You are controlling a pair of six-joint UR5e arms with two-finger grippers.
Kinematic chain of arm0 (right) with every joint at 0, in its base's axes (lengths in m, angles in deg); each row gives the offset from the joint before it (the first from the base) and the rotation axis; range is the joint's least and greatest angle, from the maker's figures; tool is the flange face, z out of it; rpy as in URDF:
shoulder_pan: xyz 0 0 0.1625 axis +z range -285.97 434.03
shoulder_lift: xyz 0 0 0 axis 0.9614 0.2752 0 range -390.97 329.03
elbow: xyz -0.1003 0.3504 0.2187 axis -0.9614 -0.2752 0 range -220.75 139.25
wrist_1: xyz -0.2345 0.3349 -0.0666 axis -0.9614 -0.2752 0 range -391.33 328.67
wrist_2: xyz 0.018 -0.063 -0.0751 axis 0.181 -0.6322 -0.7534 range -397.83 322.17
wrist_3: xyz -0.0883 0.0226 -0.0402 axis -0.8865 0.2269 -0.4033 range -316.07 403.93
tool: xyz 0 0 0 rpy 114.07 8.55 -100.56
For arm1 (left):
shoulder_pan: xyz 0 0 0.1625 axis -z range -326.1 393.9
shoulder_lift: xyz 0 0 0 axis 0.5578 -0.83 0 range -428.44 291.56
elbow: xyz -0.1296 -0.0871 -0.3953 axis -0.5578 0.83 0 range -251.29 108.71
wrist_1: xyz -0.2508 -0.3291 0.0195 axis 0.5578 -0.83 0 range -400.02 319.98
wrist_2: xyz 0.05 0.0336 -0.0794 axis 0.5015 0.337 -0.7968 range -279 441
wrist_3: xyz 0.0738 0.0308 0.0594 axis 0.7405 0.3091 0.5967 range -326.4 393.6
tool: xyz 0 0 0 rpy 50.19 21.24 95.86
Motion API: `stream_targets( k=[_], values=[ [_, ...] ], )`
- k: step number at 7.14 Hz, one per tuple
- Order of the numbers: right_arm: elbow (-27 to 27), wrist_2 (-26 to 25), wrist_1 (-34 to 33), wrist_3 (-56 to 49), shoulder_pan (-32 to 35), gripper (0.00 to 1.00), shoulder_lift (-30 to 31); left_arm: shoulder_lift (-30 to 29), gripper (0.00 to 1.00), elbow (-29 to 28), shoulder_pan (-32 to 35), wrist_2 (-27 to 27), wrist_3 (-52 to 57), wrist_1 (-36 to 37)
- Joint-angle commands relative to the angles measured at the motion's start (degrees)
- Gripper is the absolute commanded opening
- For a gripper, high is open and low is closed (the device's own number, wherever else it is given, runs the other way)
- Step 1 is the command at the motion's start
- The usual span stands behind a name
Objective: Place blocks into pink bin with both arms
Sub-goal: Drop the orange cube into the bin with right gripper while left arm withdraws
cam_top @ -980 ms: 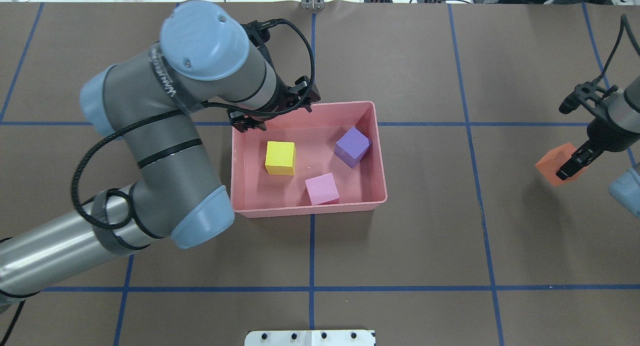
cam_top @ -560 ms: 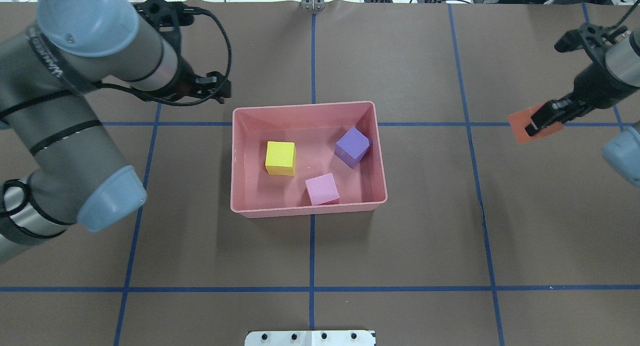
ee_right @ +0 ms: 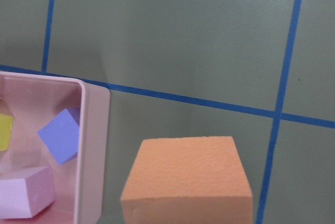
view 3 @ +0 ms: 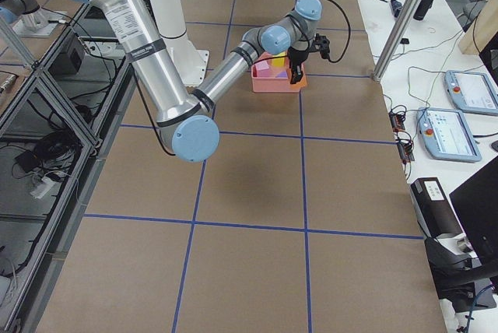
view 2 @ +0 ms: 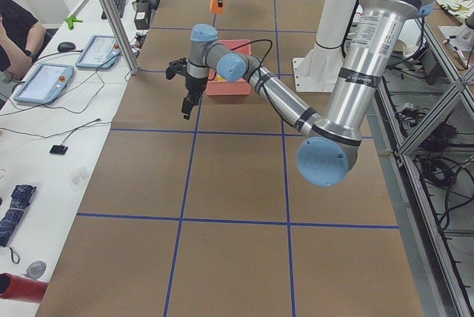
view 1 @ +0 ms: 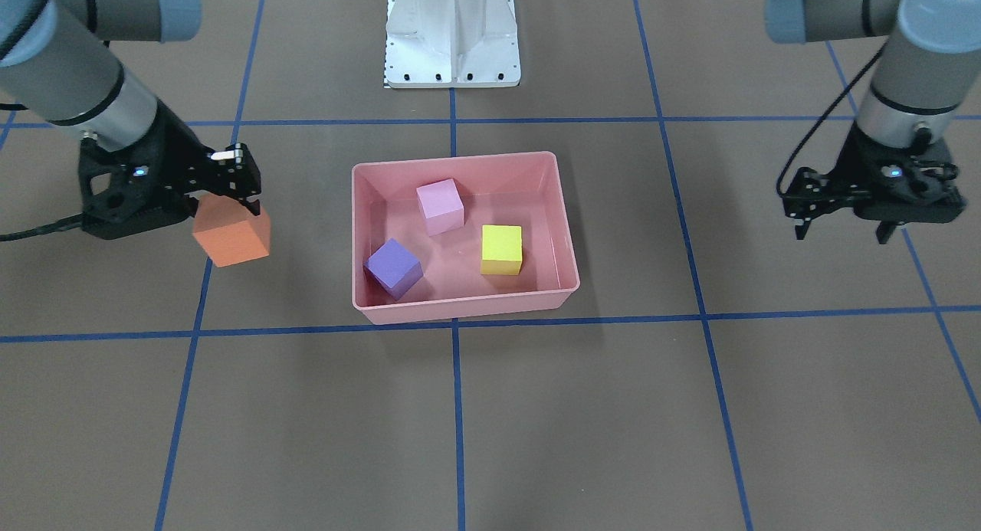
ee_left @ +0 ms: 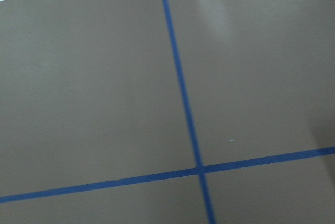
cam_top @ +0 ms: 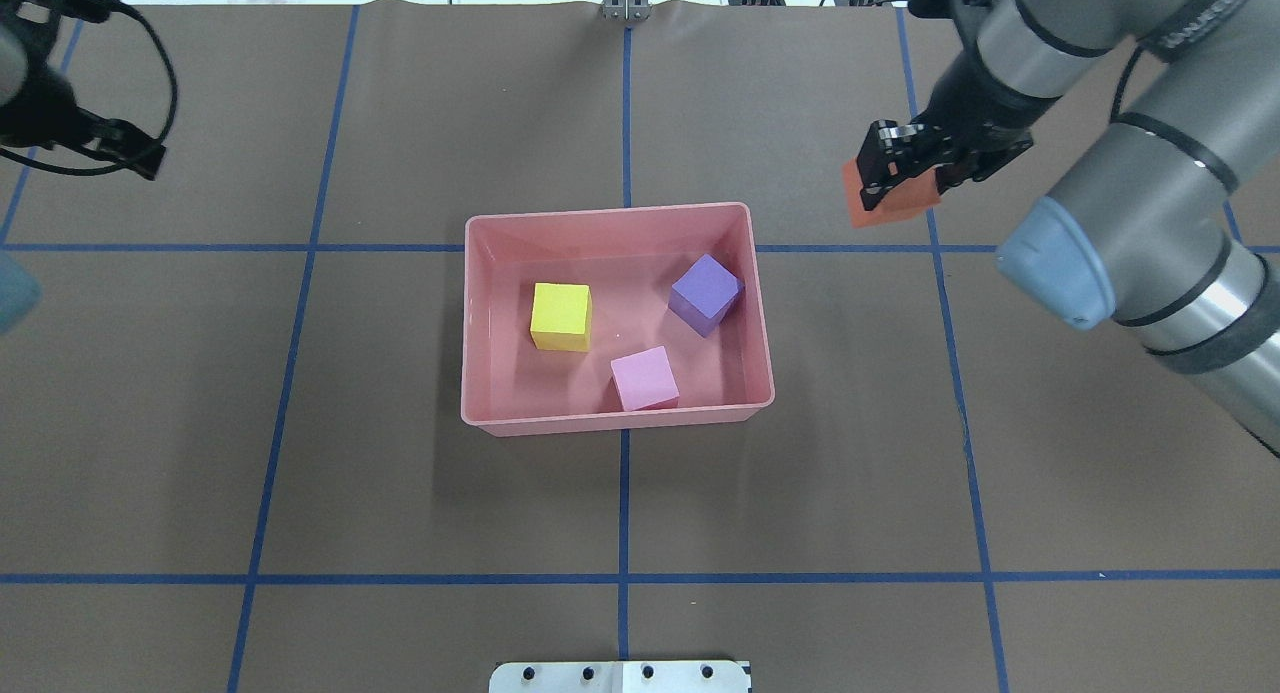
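The right hand (cam_top: 903, 169) holds the orange block (cam_top: 886, 201) pinched between its fingers, raised off the brown surface (cam_top: 400, 493); the block hangs outside the pink bin (cam_top: 618, 213), near its far right corner as seen from overhead, with bare surface between the two; the right wrist camera shows the cube's matte, finely grained top face, sharp edges and even orange colour, with the bin's rounded corner just to its left. The bin, a shallow salmon-pink tray with sloped walls, sits at the crossing of blue tape lines (cam_top: 624, 493); inside lie the yellow block (cam_top: 560, 315) square to the walls, the purple block (cam_top: 705, 291) turned at an angle near the right wall, and the light pink block (cam_top: 644, 377) against the near wall; all three are apart from one another. The left hand (view 1: 841, 232) hangs empty, fingers spread wide, well off to the robot's left of the bin.

A second earlier the left hand hovered over the bin's far left corner; it has since pulled away to the surface's left edge; the right hand, then at the right edge, has carried the orange block much closer to the bin; the three blocks inside have not shifted.
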State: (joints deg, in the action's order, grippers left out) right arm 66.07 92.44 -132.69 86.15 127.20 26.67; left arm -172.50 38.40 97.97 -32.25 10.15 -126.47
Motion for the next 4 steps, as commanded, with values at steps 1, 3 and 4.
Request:
stream_targets(
  k=[1, 3, 4],
  values=[
    [-3.3, -7.0, 0.1, 9.2, -9.1, 0.00, -7.2, 6.7, 1.00, -6.6, 11.3, -12.4, 8.6, -8.4],
    [-7.7, -10.2, 1.8, 16.2, -13.3, 0.18, -11.9, 6.8, 1.00, -12.4, 17.6, -19.7, 11.6, -9.4],
    [-7.5, -10.9, 3.4, 18.3, -14.5, 0.99, -12.0, 7.9, 1.00, -12.6, 18.0, -19.3, 11.9, -9.4]
  ],
)
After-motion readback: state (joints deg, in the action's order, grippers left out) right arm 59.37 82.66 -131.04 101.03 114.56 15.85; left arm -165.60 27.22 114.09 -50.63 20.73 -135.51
